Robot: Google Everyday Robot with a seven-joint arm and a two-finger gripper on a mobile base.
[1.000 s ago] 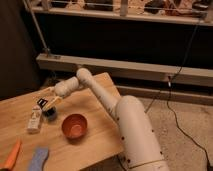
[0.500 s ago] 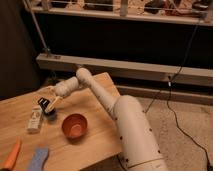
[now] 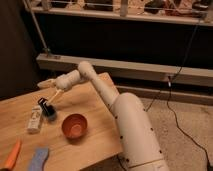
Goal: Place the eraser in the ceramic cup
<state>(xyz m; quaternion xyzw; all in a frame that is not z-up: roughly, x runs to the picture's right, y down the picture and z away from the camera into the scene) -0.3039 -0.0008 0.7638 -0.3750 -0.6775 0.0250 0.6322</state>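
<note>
The ceramic cup (image 3: 50, 112), small and blue-grey, stands on the wooden table (image 3: 100, 135) left of the orange bowl. The eraser (image 3: 43, 103), a black block with a paler end, sticks up at the cup's left rim, leaning into it. My gripper (image 3: 49, 91) hovers just above and slightly right of the cup. It is open, with one finger pointing left and the other slanting down toward the eraser. I cannot tell whether the lower finger touches the eraser.
A white labelled bottle (image 3: 34, 119) lies just left of the cup. The orange-brown bowl (image 3: 75, 126) stands to its right. An orange tool (image 3: 12, 156) and a flat blue-grey tool (image 3: 39, 159) lie near the table's front left edge. A dark shelf wall runs behind.
The gripper has lifted slightly from the cup and its fingers are still open. The eraser now rests at the cup's rim, below the gripper.
</note>
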